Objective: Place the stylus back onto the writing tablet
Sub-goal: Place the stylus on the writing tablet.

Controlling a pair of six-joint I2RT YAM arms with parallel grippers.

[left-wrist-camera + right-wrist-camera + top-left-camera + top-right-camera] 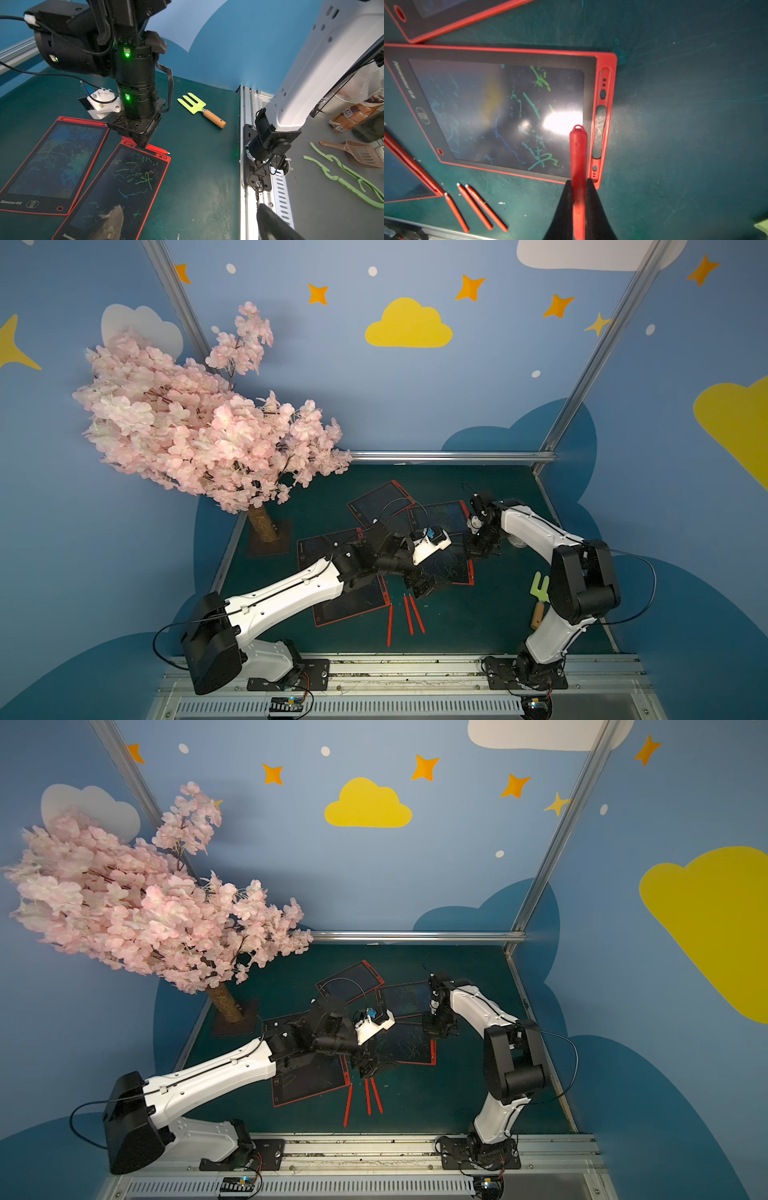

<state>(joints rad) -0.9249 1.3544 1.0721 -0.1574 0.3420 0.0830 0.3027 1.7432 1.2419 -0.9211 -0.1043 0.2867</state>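
Right wrist view: right gripper [578, 184] jaws clamped on the red stylus [578, 149], poised over the writing tablet [602, 60] beside its slot [599, 131]; left gripper [190, 205] jaws spread wide, holding nothing.

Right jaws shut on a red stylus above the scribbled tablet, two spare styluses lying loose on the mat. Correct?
Not quite: three spare styluses lie loose on the mat, not two; the right wrist view shows all three. The rest holds: the right jaws are shut on a red stylus above the scribbled tablet.
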